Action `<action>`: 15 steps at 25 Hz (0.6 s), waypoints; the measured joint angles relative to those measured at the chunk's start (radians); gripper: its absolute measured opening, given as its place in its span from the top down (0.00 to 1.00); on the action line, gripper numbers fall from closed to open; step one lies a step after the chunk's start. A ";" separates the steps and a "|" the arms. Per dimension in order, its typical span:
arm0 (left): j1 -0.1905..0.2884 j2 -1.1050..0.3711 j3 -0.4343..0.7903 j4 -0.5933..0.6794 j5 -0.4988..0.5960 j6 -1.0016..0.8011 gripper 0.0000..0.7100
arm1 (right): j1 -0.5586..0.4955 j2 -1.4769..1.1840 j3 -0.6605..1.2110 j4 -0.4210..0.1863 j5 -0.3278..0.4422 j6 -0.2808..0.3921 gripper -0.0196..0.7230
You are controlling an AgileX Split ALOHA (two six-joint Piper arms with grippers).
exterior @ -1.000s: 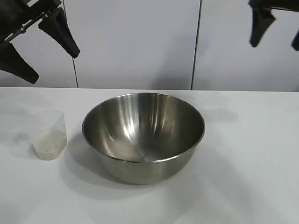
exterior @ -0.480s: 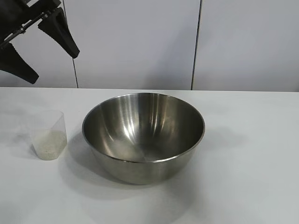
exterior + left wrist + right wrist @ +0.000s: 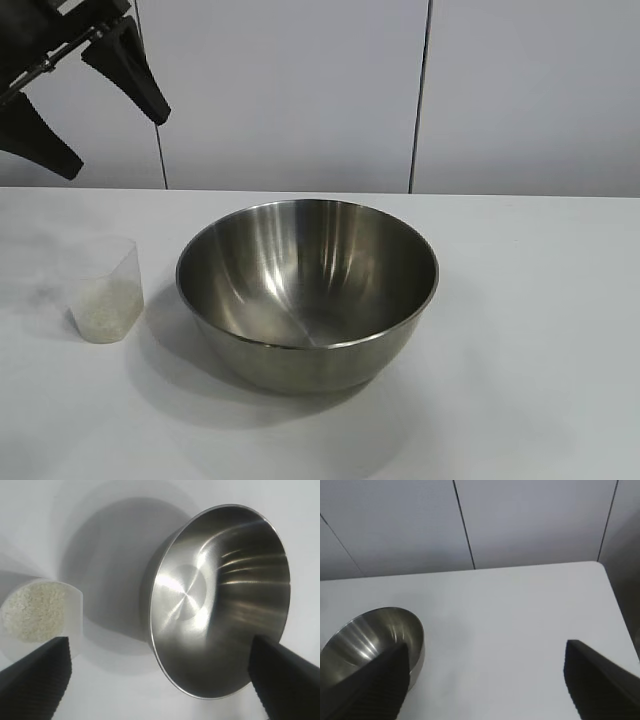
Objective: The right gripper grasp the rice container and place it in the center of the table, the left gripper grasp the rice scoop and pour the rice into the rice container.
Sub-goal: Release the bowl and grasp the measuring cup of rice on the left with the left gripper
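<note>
The rice container (image 3: 307,280), a large shiny steel bowl, stands upright and empty in the middle of the white table (image 3: 530,330). To its left stands the rice scoop (image 3: 103,290), a small clear plastic cup with white rice (image 3: 102,305) in its lower part. My left gripper (image 3: 116,148) hangs open high above the scoop, holding nothing. In the left wrist view both the rice scoop (image 3: 40,612) and the rice container (image 3: 220,615) lie far below the open left gripper (image 3: 159,645). My right gripper (image 3: 485,647) is open and empty, high and to the right of the rice container (image 3: 365,632).
A grey panelled wall (image 3: 300,90) rises behind the table's far edge. The right wrist view shows the table's corner (image 3: 597,565). White tabletop lies to the right of the bowl and in front of it.
The right gripper, at the top right of the exterior view one second ago, has gone up out of that view. The left gripper, bowl and scoop have not moved.
</note>
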 joint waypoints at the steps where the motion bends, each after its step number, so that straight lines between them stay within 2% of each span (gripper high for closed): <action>1: 0.000 0.000 0.000 0.000 0.000 0.000 0.03 | 0.000 -0.025 0.024 0.000 0.001 0.002 0.20; 4: 0.000 0.000 0.000 0.000 0.000 0.000 0.03 | 0.000 -0.034 0.058 -0.020 0.035 0.002 0.20; 10: 0.000 0.000 0.000 0.000 0.000 0.000 0.03 | 0.000 -0.034 0.139 -0.118 0.054 0.002 0.20; 15: 0.000 0.000 0.000 0.000 0.000 0.000 0.03 | 0.000 -0.034 0.158 -0.126 0.054 0.002 0.20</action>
